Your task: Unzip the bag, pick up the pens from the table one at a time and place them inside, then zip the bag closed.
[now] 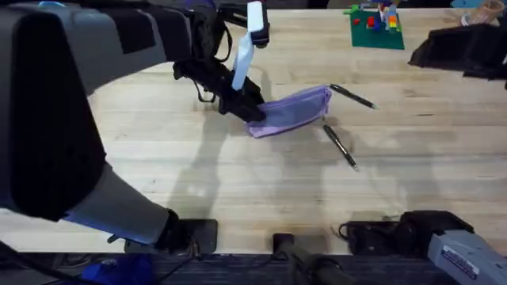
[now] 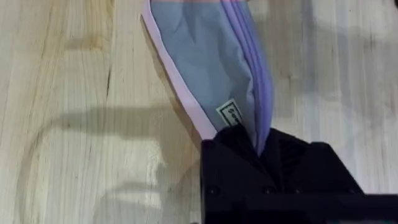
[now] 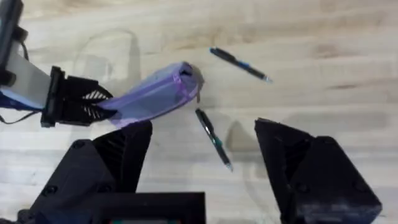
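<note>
Gripping the bag's (image 1: 293, 109) end, left hand (image 1: 247, 108) clamped, right hand (image 3: 205, 168) apart, pens (image 1: 340, 147) seemingly beside bag

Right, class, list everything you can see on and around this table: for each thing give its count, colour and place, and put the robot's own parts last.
bag: one, lavender-purple, mid-table, one end held by the left tool.
pens: two, black. One lies just beyond the bag's free end; the other lies on the near side of that end.
brick model: one, green base with red, blue and yellow bricks, far edge of the table.
table: one, light wooden planks.
left tool: black, shut on the bag's end.
right tool: black, open, above the table, short of the bag and the nearer pen.
</note>
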Tool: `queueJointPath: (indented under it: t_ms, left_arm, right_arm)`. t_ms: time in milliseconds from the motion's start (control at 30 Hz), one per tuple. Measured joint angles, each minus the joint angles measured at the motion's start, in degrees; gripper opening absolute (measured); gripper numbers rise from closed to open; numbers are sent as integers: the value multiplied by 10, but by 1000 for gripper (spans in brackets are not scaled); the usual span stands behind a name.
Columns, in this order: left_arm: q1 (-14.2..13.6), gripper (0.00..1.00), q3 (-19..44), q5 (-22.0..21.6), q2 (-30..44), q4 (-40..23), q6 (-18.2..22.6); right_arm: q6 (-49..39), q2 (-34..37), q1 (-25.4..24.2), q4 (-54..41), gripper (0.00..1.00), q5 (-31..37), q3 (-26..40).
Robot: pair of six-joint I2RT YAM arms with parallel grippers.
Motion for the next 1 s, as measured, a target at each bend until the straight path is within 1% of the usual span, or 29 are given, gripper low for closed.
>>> queueJointPath:
  t_ms: [67, 233, 300, 467, 600, 767, 1000]
  left_arm:
    - [0, 43, 0, 0, 0, 0, 0]
    - [0, 43, 0, 0, 0, 0, 0]
    - [0, 43, 0, 0, 0, 0, 0]
    - [0, 43, 0, 0, 0, 0, 0]
    - [0, 43, 0, 0, 0, 0, 0]
    - [0, 43, 0, 0, 0, 0, 0]
    - [0, 43, 0, 0, 0, 0, 0]
  right_arm:
    - [9, 0, 0, -31, 996, 0, 0]
    - [12, 0, 0, -68, 996, -2, 0]
    - [9, 0, 0, -78, 996, -16, 0]
    - [-15, 0, 0, -80, 996, -78, 0]
    - [-45, 0, 0, -89, 996, -107, 0]
    - [-90, 0, 0, -98, 996, -124, 0]
    - [-107, 0, 0, -96, 996, -131, 0]
